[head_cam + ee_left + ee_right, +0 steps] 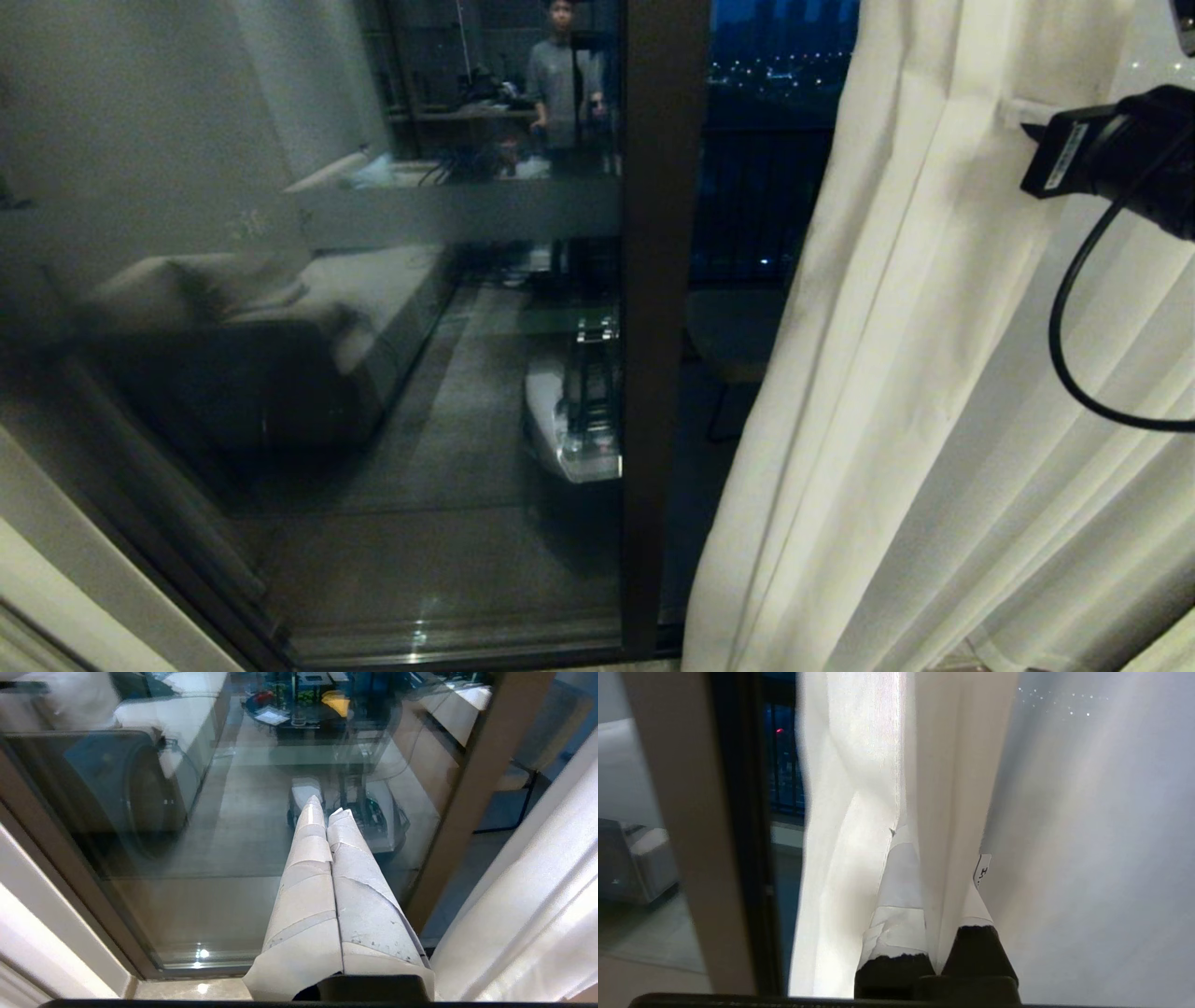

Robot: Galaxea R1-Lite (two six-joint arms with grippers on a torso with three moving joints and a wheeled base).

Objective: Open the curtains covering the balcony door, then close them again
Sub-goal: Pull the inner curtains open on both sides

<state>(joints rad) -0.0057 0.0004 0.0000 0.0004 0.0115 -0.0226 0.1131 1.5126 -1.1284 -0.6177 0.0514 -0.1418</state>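
In the head view, the balcony door (653, 327) is largely uncovered: its dark upright and reflective glass fill the left and middle, and a person is mirrored in the glass. The curtains (915, 392) are gathered at the right, where the right arm's black wrist is seen pressed against the fabric.

In the left wrist view, the left gripper (327, 812) is seen clenched on nothing, its taped fingers pressed together and aimed at the glass, with the curtain edge (537, 905) hanging just beside it.

In the right wrist view, the right gripper (936, 858) is closed on a pleat of the curtains (934, 765), the fold being pinched between the fingers (899, 882); how deep the fold sits is probably not settled by this view.

If the fabric is drawn back across too quickly, the thin pleat could be slipped from the pinch. A low, slanted pull could also jam the hooks on the rail above, which is not seen.
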